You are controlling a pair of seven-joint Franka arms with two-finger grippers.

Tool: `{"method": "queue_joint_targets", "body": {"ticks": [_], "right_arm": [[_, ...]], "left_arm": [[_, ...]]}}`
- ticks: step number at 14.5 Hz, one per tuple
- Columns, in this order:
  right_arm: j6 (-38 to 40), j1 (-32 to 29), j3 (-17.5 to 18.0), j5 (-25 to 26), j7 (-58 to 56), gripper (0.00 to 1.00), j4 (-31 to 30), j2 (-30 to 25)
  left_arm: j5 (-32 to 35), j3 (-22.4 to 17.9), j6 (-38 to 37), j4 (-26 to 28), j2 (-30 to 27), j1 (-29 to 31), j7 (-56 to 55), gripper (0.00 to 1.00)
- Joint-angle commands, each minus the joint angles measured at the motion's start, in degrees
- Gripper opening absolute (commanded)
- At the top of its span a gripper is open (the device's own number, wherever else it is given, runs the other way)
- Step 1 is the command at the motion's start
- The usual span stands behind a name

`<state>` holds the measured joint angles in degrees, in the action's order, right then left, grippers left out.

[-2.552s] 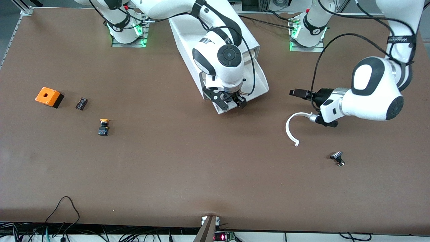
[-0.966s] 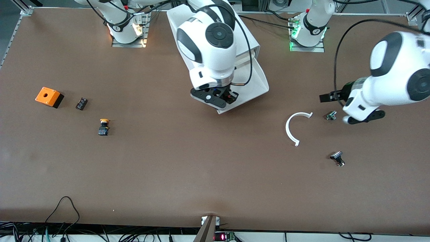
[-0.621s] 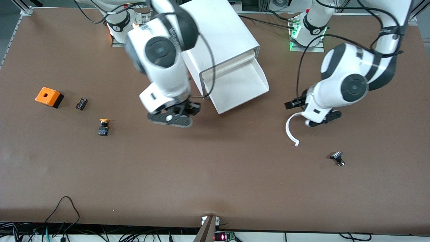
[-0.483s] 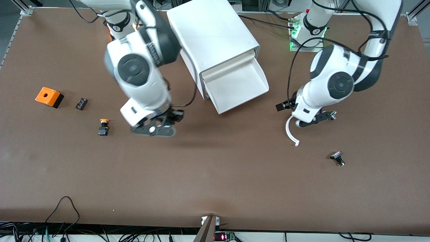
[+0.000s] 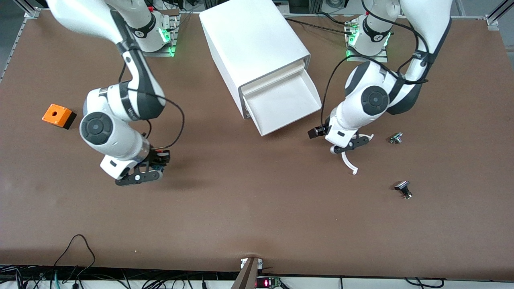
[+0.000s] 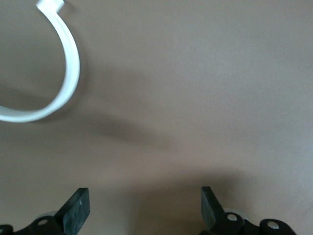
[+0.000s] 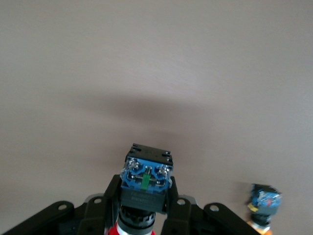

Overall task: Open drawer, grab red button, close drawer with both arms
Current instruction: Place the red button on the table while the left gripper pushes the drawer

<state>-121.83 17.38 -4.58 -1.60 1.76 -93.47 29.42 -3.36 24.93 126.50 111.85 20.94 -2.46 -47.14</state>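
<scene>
Button out of the drawer, drawer not yet shut

Button (image 7: pixel 146 182) now sits clamped between the right gripper's (image 5: pixel 149 168) fingers, blue base outward and red cap toward the palm, as the right wrist view shows. A moment ago that gripper was inside the drawer (image 5: pixel 283 106); it has since swung clear and hangs over bare table (image 5: pixel 257 208) toward the right arm's end, close to the yellow-capped button (image 7: pixel 263 201), which the arm hides in the front view.

The drawer stands pulled out and looks empty. The left gripper (image 5: pixel 344 145), fingers spread and holding nothing, has moved a little toward the drawer and hovers over the white curved clip (image 6: pixel 58 68), beside the drawer's front. Opening and grabbing look done; closing remains, and the left arm seems best placed to push.

The orange box (image 5: pixel 58 115) lies untouched.
</scene>
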Motion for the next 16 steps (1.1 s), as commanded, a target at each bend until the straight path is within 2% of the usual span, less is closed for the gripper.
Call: {"method": "queue_joint_targets", "body": {"ticks": [1,4,8,9,10,11,12,13,16], "right_arm": [[-7.3,-3.7,0.9,-0.9,-4.0,0.0,-8.6,-2.1],[-14.6,-6.6,0.9,-0.9,-6.1,0.0,-12.7,0.8],[-17.0,-7.7,1.0,-2.0,-6.5,0.0,-13.2,4.3],[-17.0,-7.8,1.0,-2.7,-6.5,0.07,-13.2,4.5],[-17.0,-7.8,1.0,-2.8,-6.5,0.28,-13.1,4.7],[-17.0,-7.8,1.0,-2.8,-6.5,0.45,-13.1,4.7],[-16.9,-7.8,1.0,-2.8,-6.4,0.8,-13.1,4.4],[-16.3,-7.7,1.1,-2.8,-6.5,0.99,-12.6,4.0],[-14.5,-7.7,1.2,-2.7,-6.2,0.99,-12.4,-0.2]], "left_arm": [[1.8,0.2,0.1,-0.4,1.2,-3.6,-6.9,1.0],[1.1,3.0,-3.0,-0.6,0.5,-3.5,-8.3,1.0],[0.8,5.1,-5.6,-0.4,0.8,-4.0,-7.9,1.0],[0.7,6.0,-5.6,-0.3,1.0,-4.1,-8.1,1.0],[-0.2,7.0,-5.6,-0.4,1.1,-4.1,-8.1,1.0],[-1.9,7.1,-5.6,-0.4,1.1,-4.1,-8.1,1.0],[-3.0,7.8,-5.6,-0.3,1.1,-4.2,-8.1,1.0],[-3.1,8.5,-6.1,-0.1,1.2,-4.2,-8.1,1.0],[-4.9,9.1,-6.4,-0.3,1.3,-4.5,-8.1,1.0]]}}
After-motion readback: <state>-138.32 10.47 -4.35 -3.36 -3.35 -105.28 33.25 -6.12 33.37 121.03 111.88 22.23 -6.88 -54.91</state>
